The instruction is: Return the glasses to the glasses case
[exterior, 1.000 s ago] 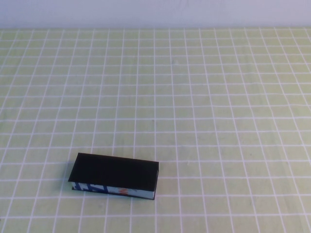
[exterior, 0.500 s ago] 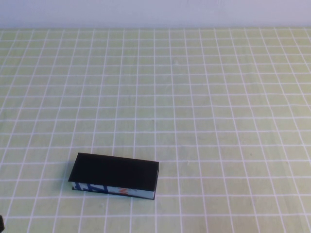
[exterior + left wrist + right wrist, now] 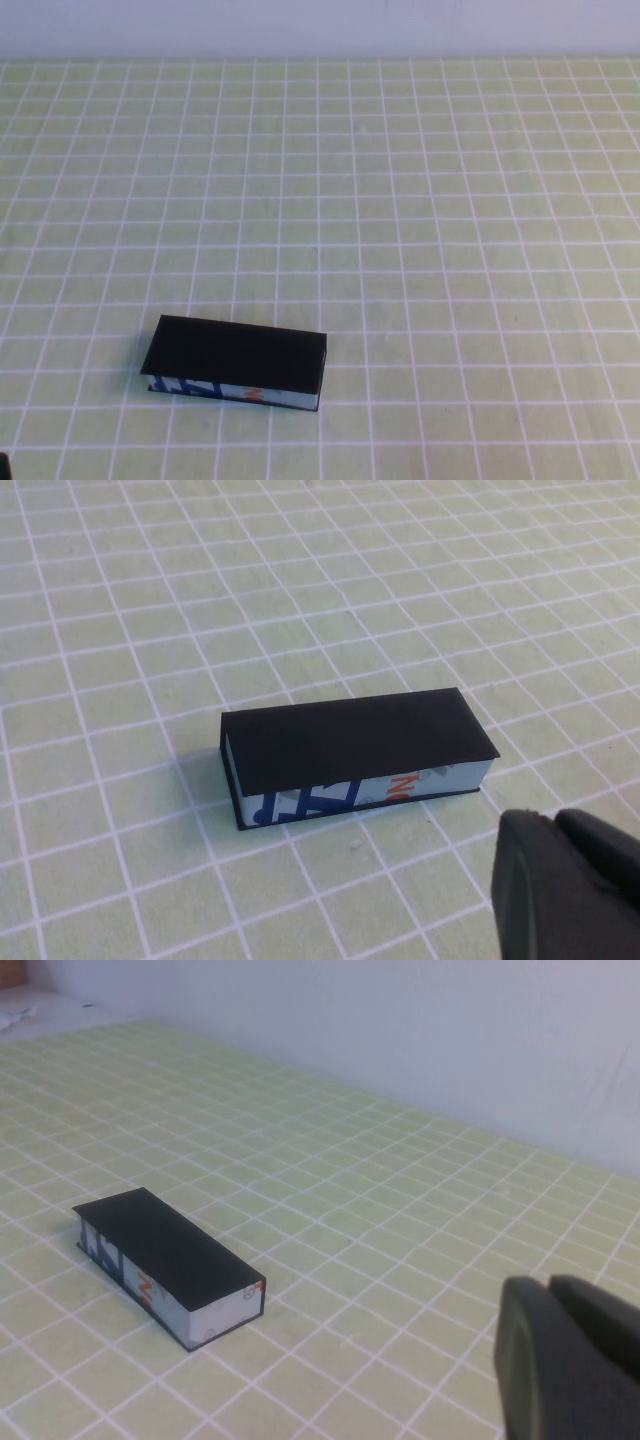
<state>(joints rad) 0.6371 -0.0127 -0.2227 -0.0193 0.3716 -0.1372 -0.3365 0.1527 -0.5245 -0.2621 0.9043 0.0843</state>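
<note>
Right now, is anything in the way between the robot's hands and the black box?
Nothing visible. The shut black rectangular glasses case lies alone on the green checked cloth. The left hand is near it, the right hand farther off. No glasses show.

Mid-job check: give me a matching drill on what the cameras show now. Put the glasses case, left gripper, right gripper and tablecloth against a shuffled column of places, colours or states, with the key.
Things
1. glasses case
2. left gripper
3. right gripper
4. tablecloth

Descriptions
A. green with a white grid
B. near the case's printed white edge, touching nothing
C. closed, lying flat on the near left part of the table
D. outside the high view, apart from the case, looking at its short end

Pairs: 1-C, 2-B, 3-D, 4-A
</note>
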